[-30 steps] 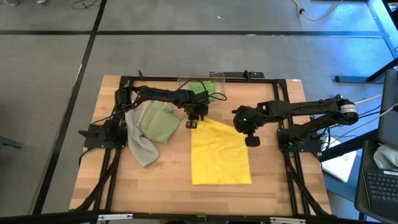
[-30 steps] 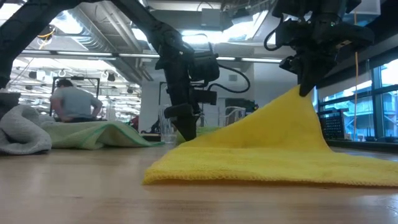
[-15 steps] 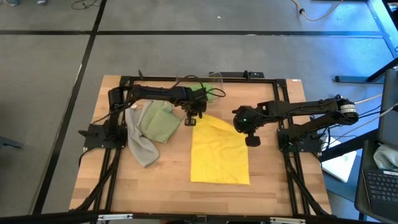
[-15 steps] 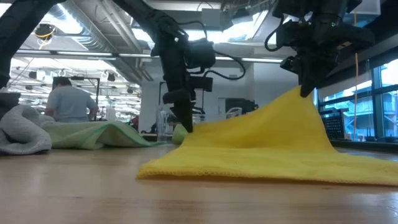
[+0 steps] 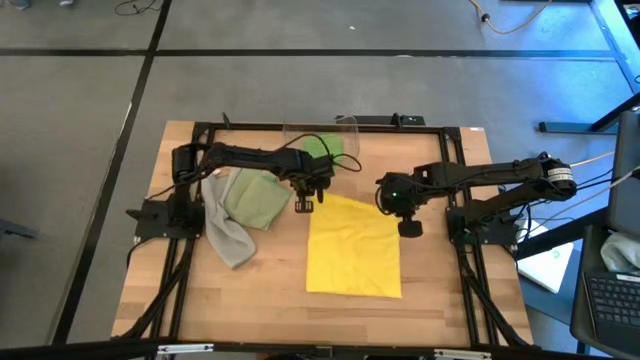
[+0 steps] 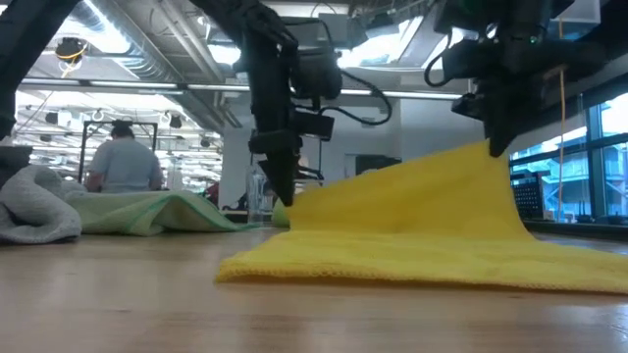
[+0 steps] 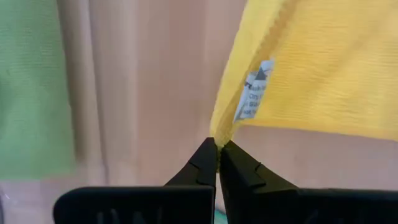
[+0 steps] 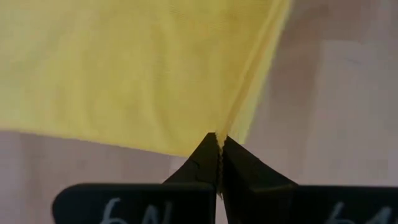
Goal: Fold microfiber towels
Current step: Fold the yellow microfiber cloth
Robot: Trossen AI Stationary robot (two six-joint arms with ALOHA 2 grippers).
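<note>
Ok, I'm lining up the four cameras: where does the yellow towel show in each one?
High view: yellow towel at table centre, between both arms.
Low view: draped across the middle and right, its far corners raised.
Left wrist view: upper right, corner pinched in the left tool.
Right wrist view: upper half, corner in the right tool.
Shared landmark: the towel's white care tag, by the left corner.

Both arms reach inward over the table's middle — left gripper (image 5: 304, 203) and right gripper (image 5: 409, 228) fingers pinched together.
</note>
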